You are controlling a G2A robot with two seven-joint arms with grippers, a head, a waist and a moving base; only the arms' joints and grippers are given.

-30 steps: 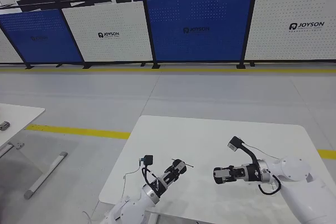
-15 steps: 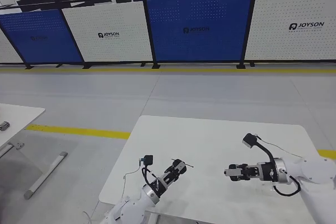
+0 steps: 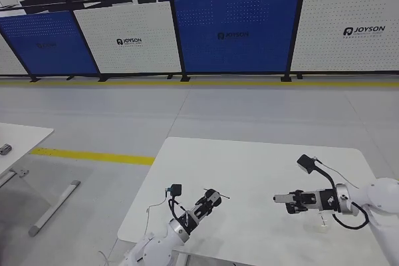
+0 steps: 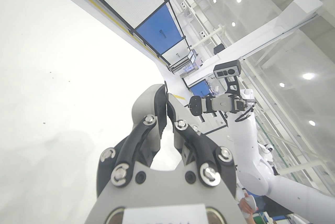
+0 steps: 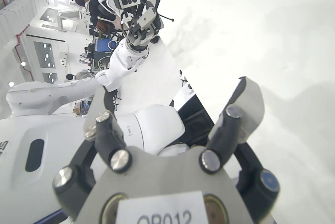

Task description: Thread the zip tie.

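- At 7 o'clock on the white table (image 3: 253, 156): the left gripper (image 3: 211, 197), high over the top, its fingers (image 4: 154, 99) squeezed all the way shut on the zip tie (image 3: 223, 195).
- Thin and black, this zip tie, poking out past the fingertips toward 3 o'clock, with a tiny knob at the free end.
- At 4 o'clock: the right gripper (image 3: 278, 198), well apart from the tie, pointing toward 9 o'clock, spread wide with nothing held.
- On the base of each gripper: a white sticker (image 5: 162, 206) with dark print.
- Far off at 12 o'clock: blue and white wall panels (image 3: 233, 40), each with a small logo and one word in the middle.
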